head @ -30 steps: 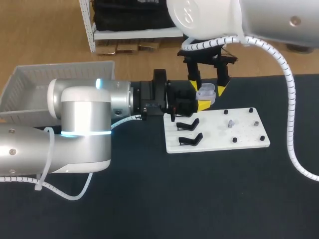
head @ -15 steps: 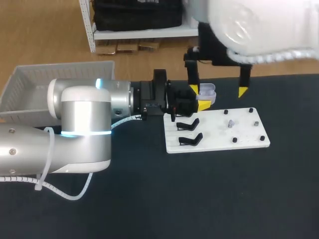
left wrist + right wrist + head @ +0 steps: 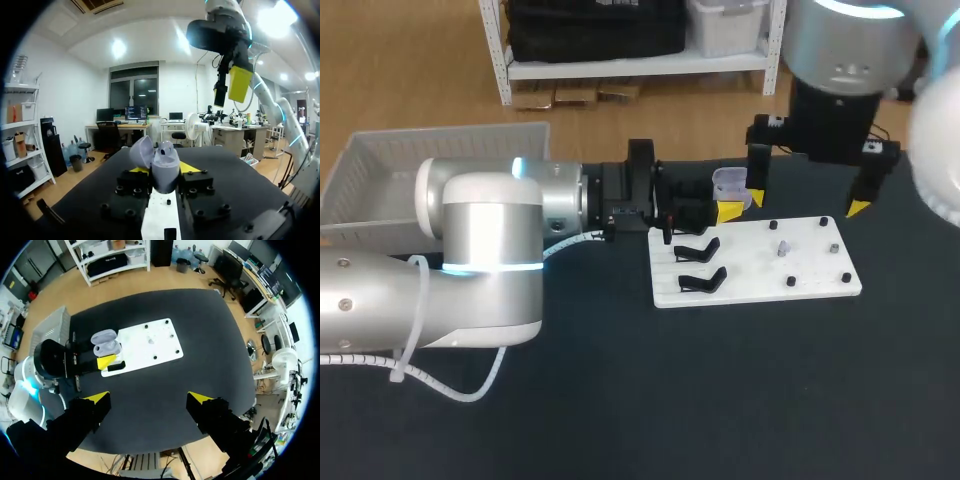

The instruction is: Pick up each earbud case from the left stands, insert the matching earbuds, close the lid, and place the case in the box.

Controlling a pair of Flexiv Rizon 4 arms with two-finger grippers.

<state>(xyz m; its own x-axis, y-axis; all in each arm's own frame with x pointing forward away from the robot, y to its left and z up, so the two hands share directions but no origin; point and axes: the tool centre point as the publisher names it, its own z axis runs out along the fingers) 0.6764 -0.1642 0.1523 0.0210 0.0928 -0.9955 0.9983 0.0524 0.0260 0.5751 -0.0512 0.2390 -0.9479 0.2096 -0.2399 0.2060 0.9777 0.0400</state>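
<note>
My left gripper [image 3: 725, 208] is closed on the one earbud case [image 3: 732, 185], a finger pressing each side, and the case's lid stands open above my yellow tips. Just beside that gripper, on its right, lies one white board [image 3: 750, 270]. The board's near end carries three black stands [image 3: 698, 248], one partly hidden under that gripper and the other two bare. Farther along it are four black pegs and two small grey pieces, too small for me to name. My right gripper [image 3: 807, 203] hangs high over the board, ahead of the left one. Its two fingers are spread wide and hold nothing. One pale basket [image 3: 410, 165] sits well behind my left gripper, beside that arm.
</note>
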